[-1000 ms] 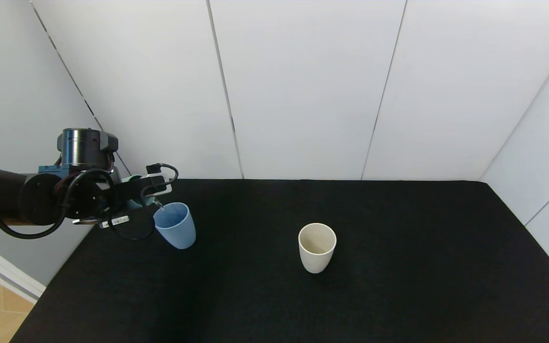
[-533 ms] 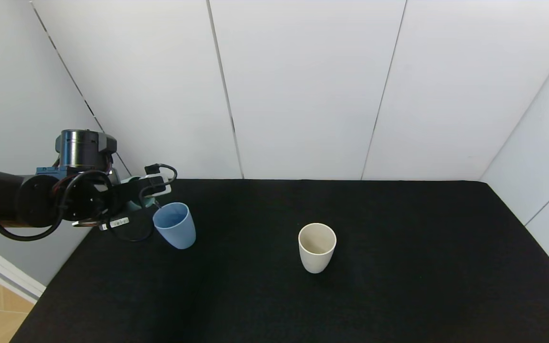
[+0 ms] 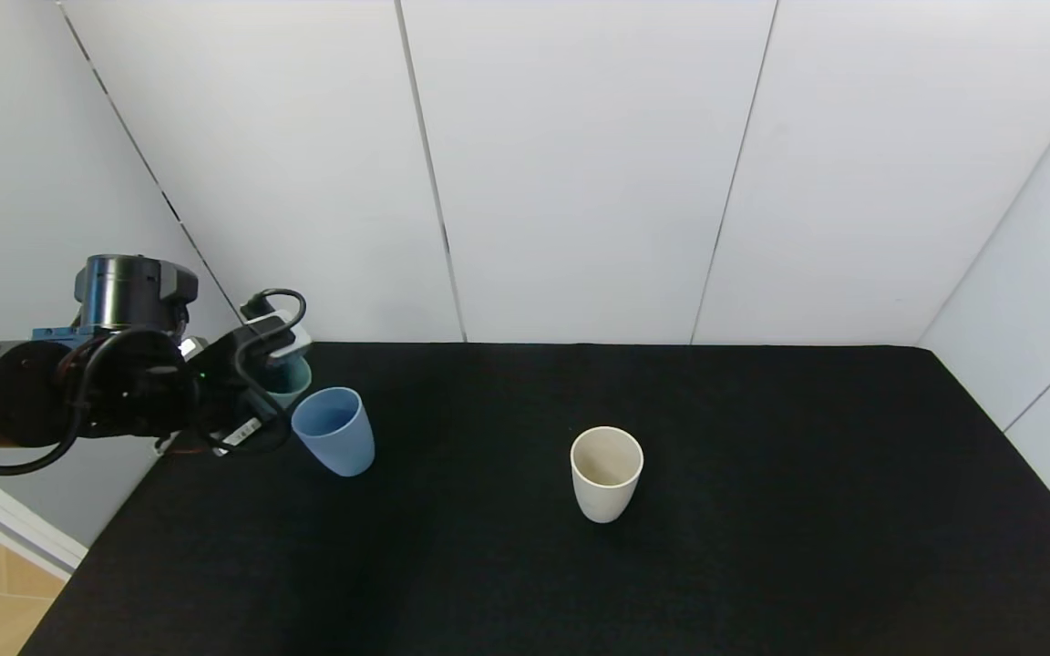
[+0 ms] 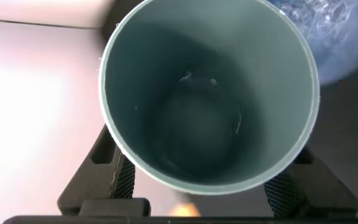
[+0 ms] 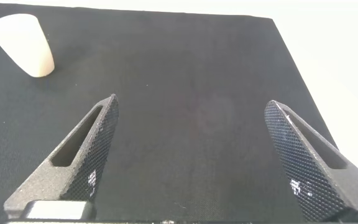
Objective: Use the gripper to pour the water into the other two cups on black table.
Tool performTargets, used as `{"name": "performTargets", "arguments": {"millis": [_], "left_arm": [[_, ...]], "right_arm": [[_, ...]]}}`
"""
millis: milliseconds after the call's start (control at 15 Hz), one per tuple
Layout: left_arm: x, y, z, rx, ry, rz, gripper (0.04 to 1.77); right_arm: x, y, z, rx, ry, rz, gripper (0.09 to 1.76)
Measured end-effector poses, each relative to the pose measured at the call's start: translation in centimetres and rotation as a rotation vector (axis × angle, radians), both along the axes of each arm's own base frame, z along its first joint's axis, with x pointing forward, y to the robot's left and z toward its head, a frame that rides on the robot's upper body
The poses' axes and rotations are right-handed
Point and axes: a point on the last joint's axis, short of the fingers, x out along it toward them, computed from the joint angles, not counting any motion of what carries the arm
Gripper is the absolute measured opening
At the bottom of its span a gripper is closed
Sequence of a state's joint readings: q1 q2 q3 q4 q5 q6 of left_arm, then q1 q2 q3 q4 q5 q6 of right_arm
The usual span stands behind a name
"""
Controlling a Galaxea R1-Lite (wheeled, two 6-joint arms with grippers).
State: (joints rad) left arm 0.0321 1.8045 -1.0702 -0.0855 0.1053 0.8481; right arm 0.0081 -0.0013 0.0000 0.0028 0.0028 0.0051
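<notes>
Compared with a second ago, the left hand (image 3: 281, 378) has been pulled back a bit toward the desk's left edge and the teal cup (image 3: 291, 380) it carries has been tipped back closer to upright, so the thin stream that was falling into the light blue cup (image 3: 334, 443) is gone. In the head view the blue cup is stood on the black desk (image 3: 762, 547) just beside the teal one, and the cream-white cup (image 3: 606, 473) is parked well apart, toward the middle; whether any water is in the cream one can't be told from here, though it looks dry. In the left wrist view the teal cup (image 4: 209, 106) is clamped between the hand's two fingers (image 4: 122, 180), looks nearly emptied with only a wet sheen at the bottom, and bubbly water is seen in the blue cup (image 4: 328, 34) behind its rim. In the right wrist view the right hand (image 5: 194, 155) is held spread wide above bare desk (image 5: 185, 81), gripping nothing, with the cream cup (image 5: 22, 45) off in the distance. So roughly half looks done: blue filled, cream apparently left, and not much water seems to be left for it.
</notes>
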Motion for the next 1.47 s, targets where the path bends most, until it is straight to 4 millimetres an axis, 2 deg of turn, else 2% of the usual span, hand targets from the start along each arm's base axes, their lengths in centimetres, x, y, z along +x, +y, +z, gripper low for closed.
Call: {"name": "performTargets", "arguments": {"millis": [133, 267, 533, 800, 1000, 1133, 1467], "left_arm": [[-1.7, -1.0, 0.9, -0.165, 0.048, -0.032, 1.14], [-3.0, -2.8, 2.3, -0.251, 0.045, -0.079, 1.14], [-4.5, -7.4, 3.7, -0.315, 0.022, -0.179, 1.14], [-4.8, -11.0, 2.9, -0.281, 0.044, -0.242, 1.14], [-4.8, -12.5, 2.2, -0.278, 0.074, -0.275, 1.14], [-4.7, -13.4, 2.4, -0.298, 0.064, -0.279, 1.14], [-3.9, -14.5, 1.6, -0.259, 0.054, -0.255, 1.14]], "right_arm": [[0.0, 0.0, 0.0, 0.0, 0.0, 0.0, 1.71], [0.0, 0.0, 0.0, 0.0, 0.0, 0.0, 1.71], [0.0, 0.0, 0.0, 0.0, 0.0, 0.0, 1.71], [0.0, 0.0, 0.0, 0.0, 0.0, 0.0, 1.71], [0.0, 0.0, 0.0, 0.0, 0.0, 0.0, 1.71], [0.0, 0.0, 0.0, 0.0, 0.0, 0.0, 1.71], [0.0, 0.0, 0.0, 0.0, 0.0, 0.0, 1.71]]}}
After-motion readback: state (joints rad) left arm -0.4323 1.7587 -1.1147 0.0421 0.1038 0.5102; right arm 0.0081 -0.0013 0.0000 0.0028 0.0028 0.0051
